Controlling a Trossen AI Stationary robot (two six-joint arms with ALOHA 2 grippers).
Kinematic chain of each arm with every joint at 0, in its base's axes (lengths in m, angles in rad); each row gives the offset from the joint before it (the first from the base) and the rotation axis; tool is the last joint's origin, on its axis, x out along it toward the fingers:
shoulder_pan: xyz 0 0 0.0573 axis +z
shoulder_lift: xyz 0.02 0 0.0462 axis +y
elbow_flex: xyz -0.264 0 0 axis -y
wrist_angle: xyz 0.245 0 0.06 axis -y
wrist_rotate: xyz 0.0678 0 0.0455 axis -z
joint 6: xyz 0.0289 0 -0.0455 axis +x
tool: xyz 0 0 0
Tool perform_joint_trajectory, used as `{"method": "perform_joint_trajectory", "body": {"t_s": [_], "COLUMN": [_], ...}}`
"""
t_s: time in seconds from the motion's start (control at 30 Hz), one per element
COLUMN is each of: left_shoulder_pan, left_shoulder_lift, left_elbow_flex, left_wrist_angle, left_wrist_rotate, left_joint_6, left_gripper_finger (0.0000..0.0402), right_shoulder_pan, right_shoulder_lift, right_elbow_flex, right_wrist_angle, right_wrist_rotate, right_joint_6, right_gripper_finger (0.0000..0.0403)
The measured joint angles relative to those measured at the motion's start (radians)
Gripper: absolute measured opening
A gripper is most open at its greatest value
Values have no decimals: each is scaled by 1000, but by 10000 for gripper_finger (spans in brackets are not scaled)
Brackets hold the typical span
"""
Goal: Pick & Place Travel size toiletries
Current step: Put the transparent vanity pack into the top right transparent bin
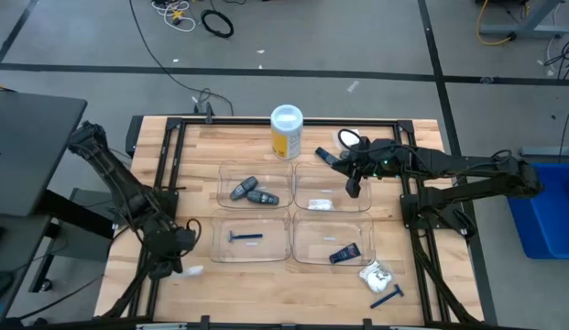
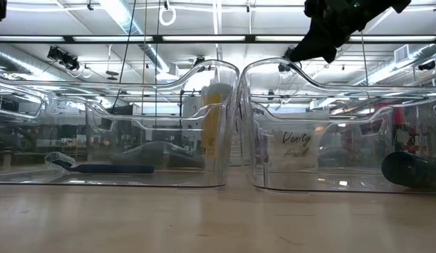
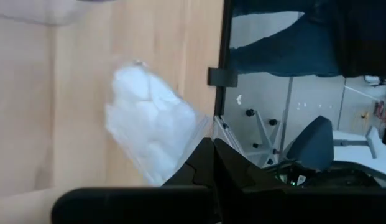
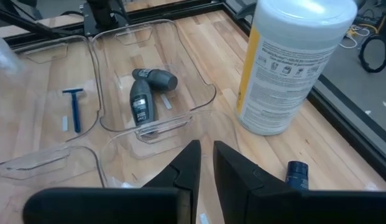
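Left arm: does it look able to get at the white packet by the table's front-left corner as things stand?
Yes, it already has it. The left gripper holds the white packet, which hangs above bare wood outside the clear trays. Nothing lies over it. Its fingers are shut on it.

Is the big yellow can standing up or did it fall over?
Standing up. From above, the can shows its round white lid facing up, and the right wrist view shows it upright on the table, beside the trays.

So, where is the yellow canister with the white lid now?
In the high view, the yellow canister stands upright at the table's far middle, just behind the two far trays.
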Motion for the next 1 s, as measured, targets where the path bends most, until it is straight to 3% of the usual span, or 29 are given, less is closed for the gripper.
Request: {"method": "perform_joint_trajectory", "body": {"t_s": [0.5,1.0], "left_shoulder_pan": [162,274], "left_shoulder_lift": [0,0], "left_elbow_flex": [188,333], "left_wrist_angle": [-272,-371], "left_wrist_rotate": [20,-53], "left_joint_6": [147,227], "left_gripper_finger": [0,0], "right_shoulder_pan": [0,0], "right_shoulder_lift": [0,0], "right_elbow_flex": [0,0], "right_wrist_angle": [71,71], "right_wrist_rotate": [3,3], "right_joint_6": [-87,-108], "right_gripper_finger": [50,50]}}
